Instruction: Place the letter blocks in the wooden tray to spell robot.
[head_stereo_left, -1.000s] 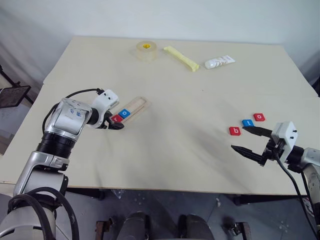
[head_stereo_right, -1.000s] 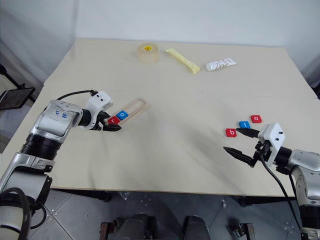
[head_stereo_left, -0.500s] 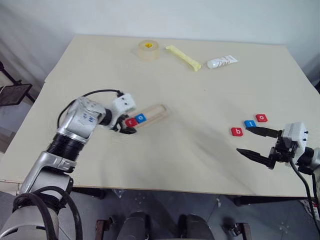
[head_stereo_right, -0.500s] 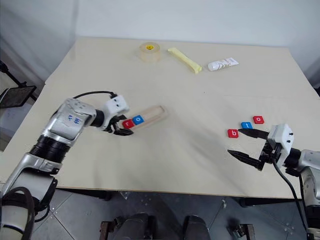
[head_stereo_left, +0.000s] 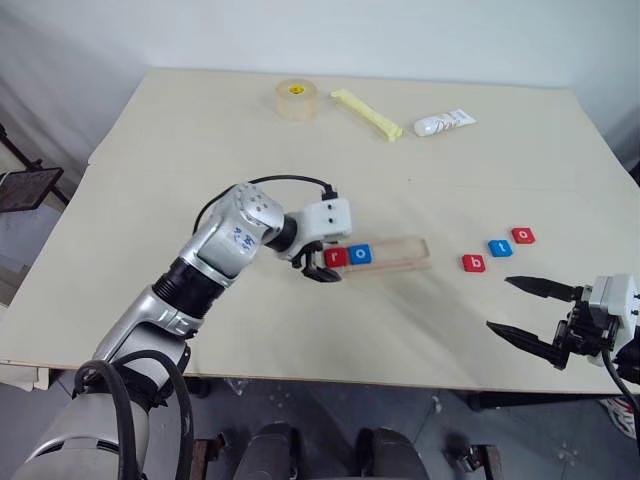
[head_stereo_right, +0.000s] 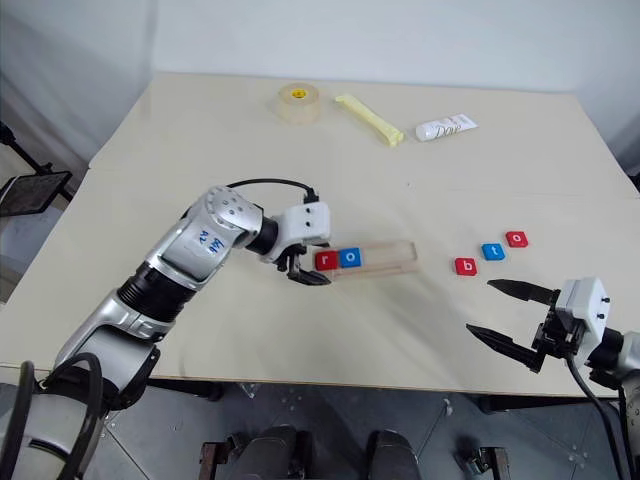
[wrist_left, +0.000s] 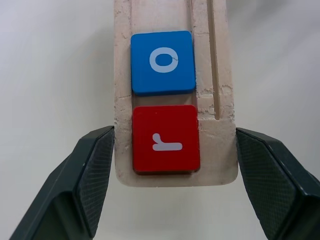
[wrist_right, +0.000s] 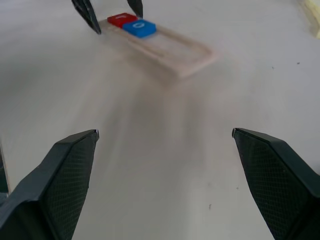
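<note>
from my head cam, my left claw (head_stereo_left: 318, 266) is gripping the end of the wooden tray (head_stereo_left: 395, 254) mid-counter (head_stereo_left: 200, 140); b, t, o blocks (head_stereo_left: 497, 248) lie to its right. left wrist: r block (wrist_left: 165, 138) and o block (wrist_left: 162, 62) sit in the groove. right wrist: right claw (wrist_right: 162, 145) wide open, empty.

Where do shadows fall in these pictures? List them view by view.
Left eye view: a soft shadow on the table just under the left hand, with no hard glare. Left wrist view: even light, with a thin shadow line along the wooden tray at its near end. Right wrist view: a faint grey band across the table.
</note>
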